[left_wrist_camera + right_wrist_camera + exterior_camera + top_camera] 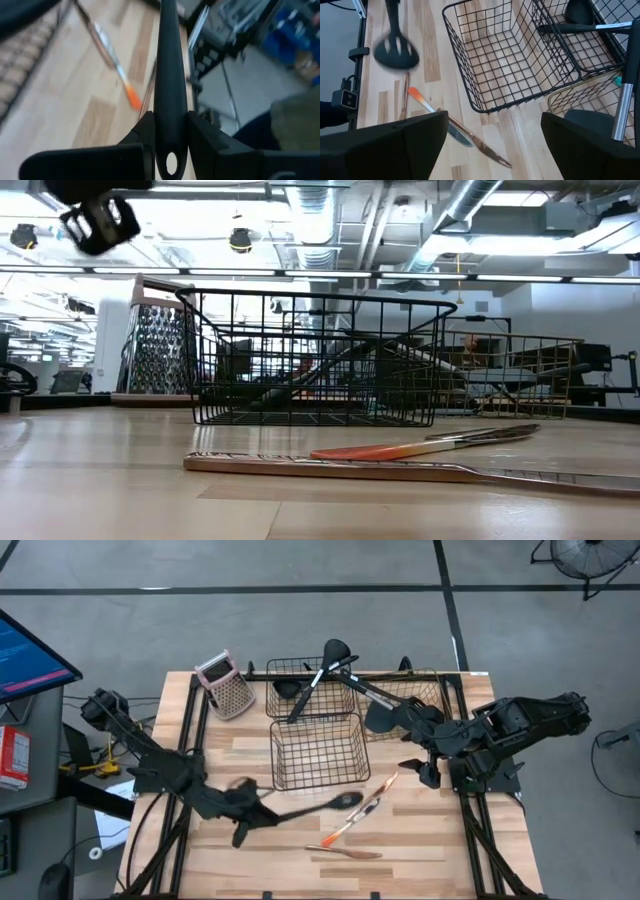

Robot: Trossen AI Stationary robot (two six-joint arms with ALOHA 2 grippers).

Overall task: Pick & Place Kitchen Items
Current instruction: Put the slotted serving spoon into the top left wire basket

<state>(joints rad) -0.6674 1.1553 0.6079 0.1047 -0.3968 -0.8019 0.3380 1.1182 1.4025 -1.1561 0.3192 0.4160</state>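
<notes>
My left gripper (262, 812) is over the table's near left part, shut on a black slotted spoon (335, 804) whose head (395, 52) points toward the table's right. An orange-handled metal piece (366, 810) and a copper piece (345, 852) lie flat on the wood near the front. Other black utensils (318, 675) lean in the far wire basket (290, 705). My right gripper (412, 765) hangs open, empty, above the table's right side. My left gripper pinches the spoon's handle near its free end (171, 142), just ahead of the hanging hole, between its two fingers (145, 132). The fingers come from the table's left and lie along the handle. The spoon juts out ahead of them, lifted clear of the table.
An empty black wire basket (318, 752) stands mid-table, a gold wire basket (425, 690) with a black spatula (385, 715) at the far right. A pink-topped grater (225, 685) stands at the far left. Bare wood lies along the near edge (420, 860).
</notes>
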